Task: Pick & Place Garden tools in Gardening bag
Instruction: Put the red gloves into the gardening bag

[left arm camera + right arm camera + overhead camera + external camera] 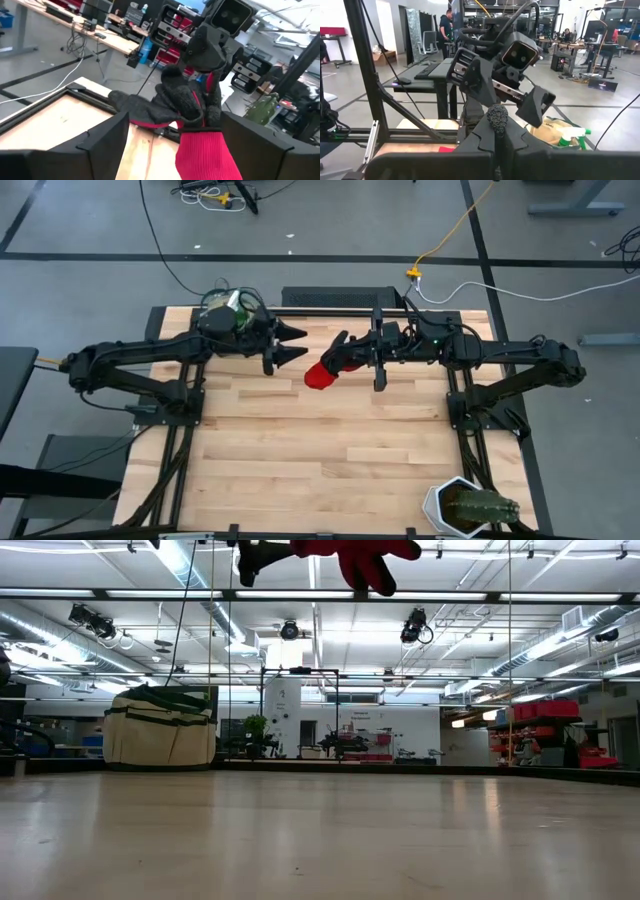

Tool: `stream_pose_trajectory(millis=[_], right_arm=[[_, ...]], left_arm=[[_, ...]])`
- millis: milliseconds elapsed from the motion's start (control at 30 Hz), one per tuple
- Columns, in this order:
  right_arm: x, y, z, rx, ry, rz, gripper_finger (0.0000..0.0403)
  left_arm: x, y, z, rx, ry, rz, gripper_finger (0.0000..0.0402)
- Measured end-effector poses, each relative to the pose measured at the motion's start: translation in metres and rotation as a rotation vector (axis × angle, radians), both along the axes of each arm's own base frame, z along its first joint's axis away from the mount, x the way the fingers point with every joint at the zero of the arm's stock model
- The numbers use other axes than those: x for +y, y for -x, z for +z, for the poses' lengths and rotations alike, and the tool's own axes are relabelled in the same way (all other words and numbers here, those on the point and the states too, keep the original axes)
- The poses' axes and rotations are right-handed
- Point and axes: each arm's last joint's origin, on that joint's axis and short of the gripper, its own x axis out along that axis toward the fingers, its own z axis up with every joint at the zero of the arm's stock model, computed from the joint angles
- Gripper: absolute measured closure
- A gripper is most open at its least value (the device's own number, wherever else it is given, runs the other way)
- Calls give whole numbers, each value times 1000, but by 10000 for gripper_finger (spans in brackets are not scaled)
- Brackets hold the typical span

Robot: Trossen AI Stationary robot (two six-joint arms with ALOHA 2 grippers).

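Observation:
The red-and-black glove (pixel 333 360) hangs high above the table's middle, and my right gripper (pixel 358 352) is shut on its dark finger end. My left gripper (pixel 302 344) stands open and level just left of the glove. In the left wrist view its fingers (pixel 107 142) stand on either side of the red cuff (pixel 202 152) and I see no touch. The beige gardening bag (pixel 228 312) rests by its bottom on the table's far left part (pixel 160 728). A green spray bottle (pixel 570 136) sticks out of its top. The other garden tools are out of view. My right gripper pinches the glove's dark finger part between its two fingers, and one knitted fingertip (pixel 497 119) sticks up between them. The fingers come level from the table's right side. The glove is lifted clear, and its red cuff (pixel 319 376) droops toward my left gripper.
A white pot with a green cactus (pixel 468 508) stands at the table's near right corner. The bare wooden top (pixel 320 450) stretches across the middle and near side. A dark frame rail (pixel 330 310) runs along the far edge.

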Motion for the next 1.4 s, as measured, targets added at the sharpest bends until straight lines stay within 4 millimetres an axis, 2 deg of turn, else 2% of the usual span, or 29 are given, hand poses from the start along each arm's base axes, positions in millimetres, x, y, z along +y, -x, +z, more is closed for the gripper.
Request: stream_pose_trajectory(millis=[233, 567, 767, 1200, 1400], right_arm=[[0, 0, 0, 0, 0, 0, 401], [0, 0, 0, 0, 0, 17, 401], [1, 0, 0, 0, 0, 29, 401], [1, 0, -2, 23, -11, 36, 401], [2, 0, -3, 32, -28, 55, 401]], left_arm=[[1, -10, -2, -41, -16, -45, 56], [1, -11, -3, -41, -19, -60, 16], [1, -14, -6, -34, 19, -81, 14], [4, -40, -21, -66, 85, -128, 14], [5, -54, -10, -69, 80, -172, 14]])
